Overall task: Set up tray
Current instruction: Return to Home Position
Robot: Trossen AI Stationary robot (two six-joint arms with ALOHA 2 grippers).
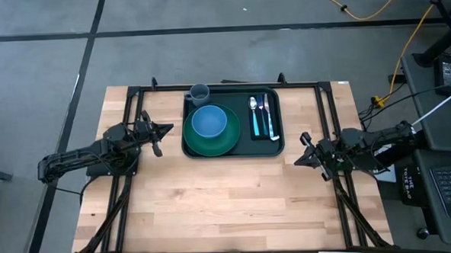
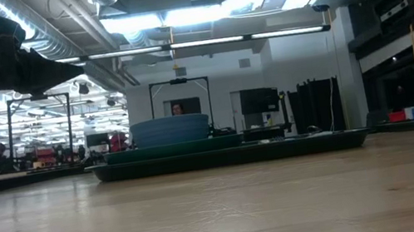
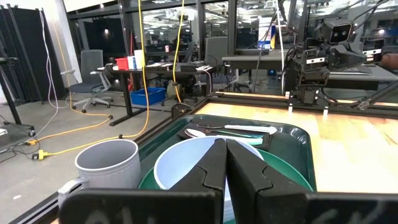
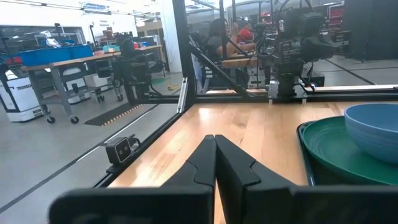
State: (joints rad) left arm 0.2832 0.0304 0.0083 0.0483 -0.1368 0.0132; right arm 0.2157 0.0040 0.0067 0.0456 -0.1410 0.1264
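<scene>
The setting-up looks finished, and the step in hand seems to be bringing both arms to their rest pose; what the next move calls for, I judge, is only that each arm settle at its own side, low and clear of the tray, with nothing to grasp or carry. The near part of the table (image 1: 214,211) is bare wood. Past it the right gripper (image 1: 298,161) hovers low at the right side of the table, near the tray's near right corner but apart from it, its arm folded back toward the table's right edge; its wrist view shows its two fingers pressed together with nothing between them. A little farther off, the left gripper (image 1: 169,130) sits at the left side, level with the middle of the tray and just beside its left rim without touching, fingers likewise pressed together and empty, arm stretched out low toward the left edge. The two grippers point inward at each other across the table. Between them, toward the far edge and about centred, lies the tray (image 1: 245,146). On its left part rests a green plate (image 1: 225,144) with a blue bowl (image 1: 208,122) on it; on its right part lies a black napkin (image 1: 276,113) bearing a spoon (image 1: 254,119), a fork (image 1: 262,113) and a knife (image 1: 271,121) side by side. A grey cup (image 1: 199,92) stands at the tray's far left corner.
</scene>
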